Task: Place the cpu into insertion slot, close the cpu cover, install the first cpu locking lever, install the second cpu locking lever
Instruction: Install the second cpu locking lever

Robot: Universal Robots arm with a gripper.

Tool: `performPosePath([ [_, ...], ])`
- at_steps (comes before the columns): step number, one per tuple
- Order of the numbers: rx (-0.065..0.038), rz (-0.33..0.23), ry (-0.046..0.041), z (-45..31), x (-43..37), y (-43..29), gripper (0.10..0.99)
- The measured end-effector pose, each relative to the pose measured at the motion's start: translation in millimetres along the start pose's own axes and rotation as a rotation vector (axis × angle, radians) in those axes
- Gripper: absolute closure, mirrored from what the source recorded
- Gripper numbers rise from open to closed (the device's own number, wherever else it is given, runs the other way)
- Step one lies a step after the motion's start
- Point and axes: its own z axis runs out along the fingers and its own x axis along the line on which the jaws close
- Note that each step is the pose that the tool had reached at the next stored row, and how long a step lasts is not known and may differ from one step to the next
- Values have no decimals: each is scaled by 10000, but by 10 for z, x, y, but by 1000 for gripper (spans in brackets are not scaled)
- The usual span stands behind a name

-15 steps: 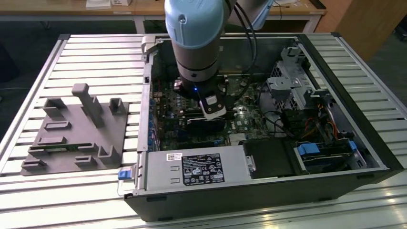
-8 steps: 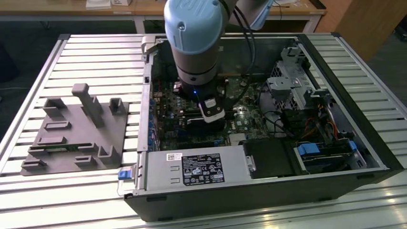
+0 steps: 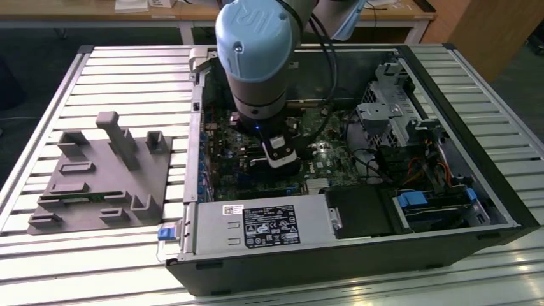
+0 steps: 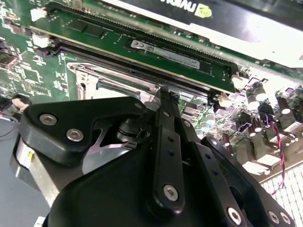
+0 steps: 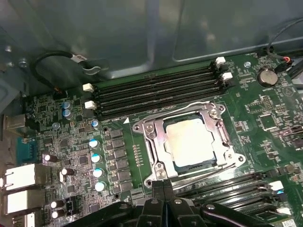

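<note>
While jaws [image 5: 163, 189] pressed together, empty, silvery cpu [image 5: 191, 142] sits under closed cpu cover [image 5: 156, 139].

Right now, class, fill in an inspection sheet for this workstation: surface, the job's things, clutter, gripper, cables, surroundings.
Surface: slatted metal table carrying an open computer case.
Job's things: cpu lies in the insertion slot; the cpu cover is down around it, the chip's top showing through its cut-out. Whether the levers are latched cannot be told.
Clutter: grey fixture block on the table at the exterior view's left.
Gripper: gripper is inside the case, fingers together, holding nothing, beside the socket's edge.
Cables: black loop by the case wall; red and orange leads near the drive bay.
Surroundings: wooden desks behind the table.
</note>
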Motion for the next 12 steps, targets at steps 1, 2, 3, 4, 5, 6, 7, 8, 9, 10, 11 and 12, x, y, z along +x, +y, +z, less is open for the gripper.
performPosePath([
  [1, -24, 3, 6, 9, 6, -5, 980],
  [2, -52, 5, 12, 19, 12, -10, 980],
  [3, -79, 8, 18, 27, 18, -15, 980],
  [4, -104, 12, 25, 36, 25, -20, 980],
  [5, -135, 13, 32, 44, 28, -24, 980],
  [6, -160, 15, 38, 53, 29, -27, 980],
  [7, -174, 18, 40, 60, 29, -30, 980],
  [8, -182, 19, 43, 65, 30, -32, 980],
  [9, -189, 20, 45, 69, 30, -33, 980],
  [10, -196, 21, 47, 74, 30, -32, 980],
  [11, -202, 21, 49, 79, 31, -30, 980],
  [12, -215, 23, 51, 87, 33, -26, 980],
])
